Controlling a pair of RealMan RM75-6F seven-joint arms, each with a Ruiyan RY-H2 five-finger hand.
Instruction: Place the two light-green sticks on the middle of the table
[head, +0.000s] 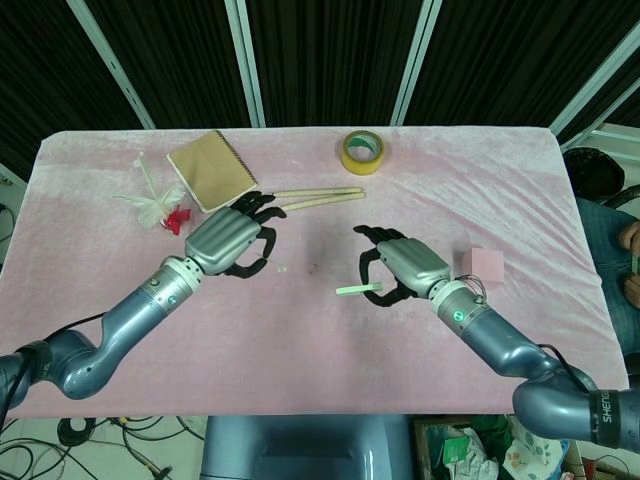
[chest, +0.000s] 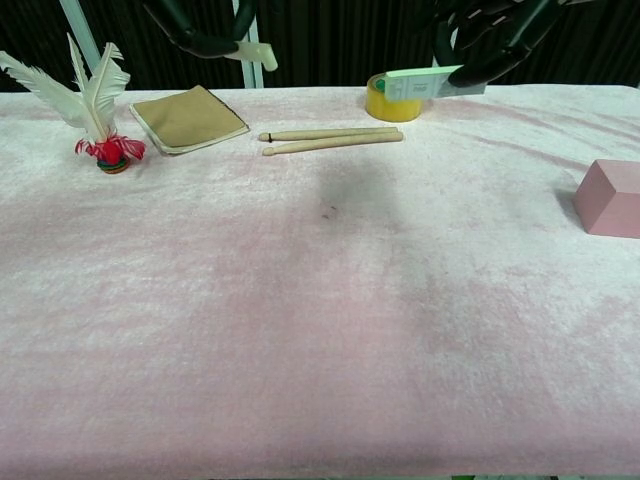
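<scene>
One light-green stick (head: 358, 289) (chest: 425, 82) lies flat in my right hand (head: 405, 265) (chest: 495, 35), pinched above the table right of centre. My left hand (head: 228, 240) (chest: 195, 25) hovers left of centre with its fingers curled. It holds the second pale green stick (chest: 255, 53); in the head view only that stick's tip (head: 283, 267) peeks out past the fingers. Both hands are well above the pink cloth (head: 320, 340), a wide gap between them.
Two wooden drumsticks (head: 315, 196) (chest: 335, 139) lie behind the middle. A brown notebook (head: 211, 170), a feather shuttlecock (head: 160, 205) and a yellow tape roll (head: 363, 151) sit towards the back. A pink block (head: 482, 266) stands at the right.
</scene>
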